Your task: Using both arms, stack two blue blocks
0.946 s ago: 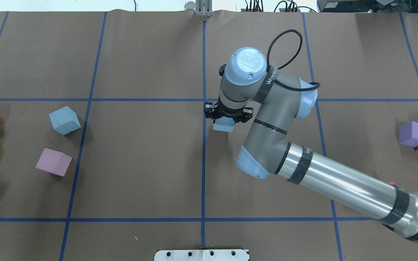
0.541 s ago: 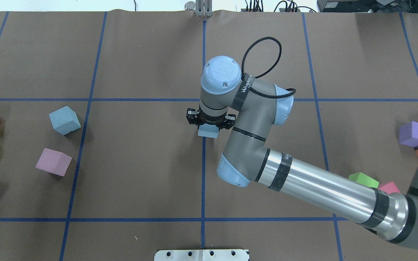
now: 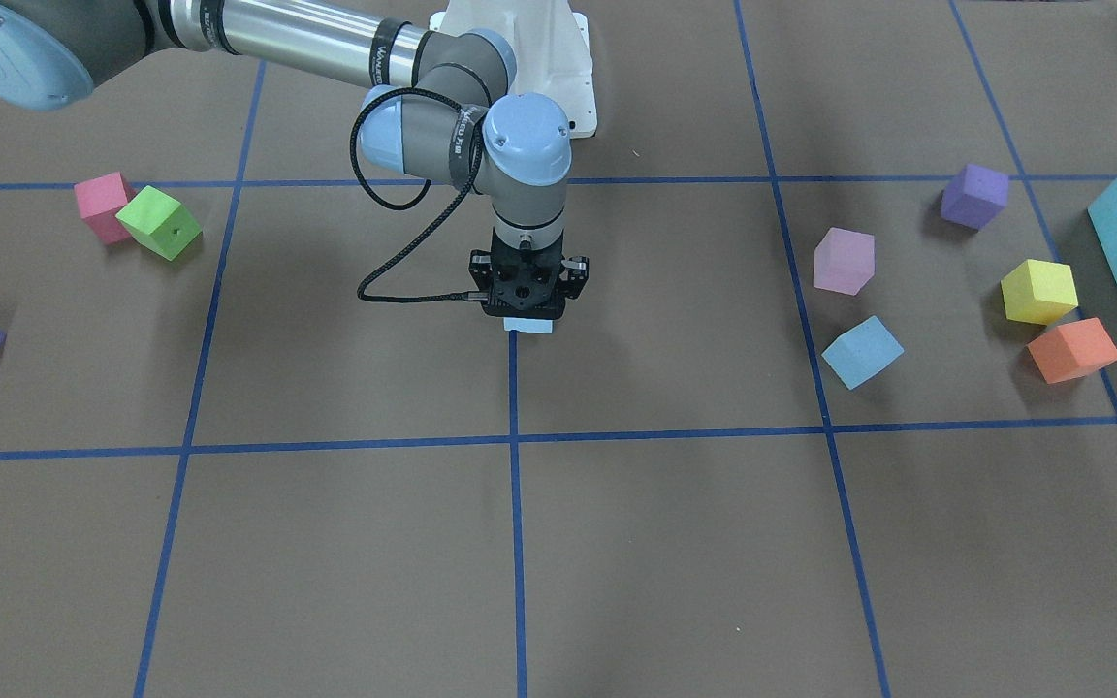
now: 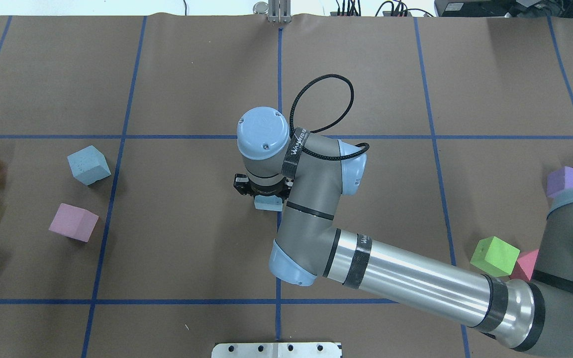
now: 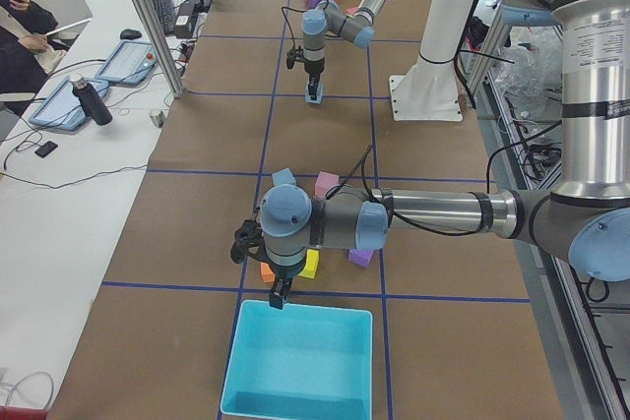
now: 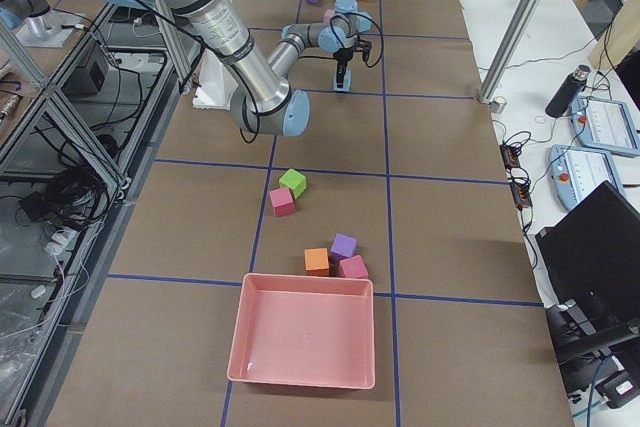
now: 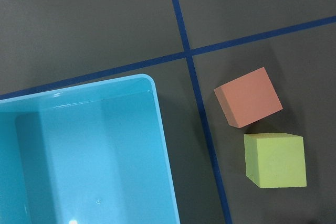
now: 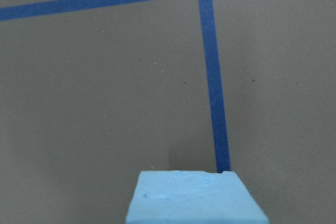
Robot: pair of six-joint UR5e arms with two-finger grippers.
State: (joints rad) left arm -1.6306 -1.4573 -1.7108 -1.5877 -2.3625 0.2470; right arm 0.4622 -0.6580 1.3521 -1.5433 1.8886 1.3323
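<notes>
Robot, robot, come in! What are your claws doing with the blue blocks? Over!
Right claw shut on blue block at centre line. Left claw by turquoise bin, empty, open or shut unclear. Other blue block loose, lilac cube nearby.

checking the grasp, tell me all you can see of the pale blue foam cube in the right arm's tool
The pale blue foam cube looks matte and level. The right arm's black tool clamps it from above, hiding most of it. It is at the central blue tape line; whether it touches the brown paper is unclear.
</notes>
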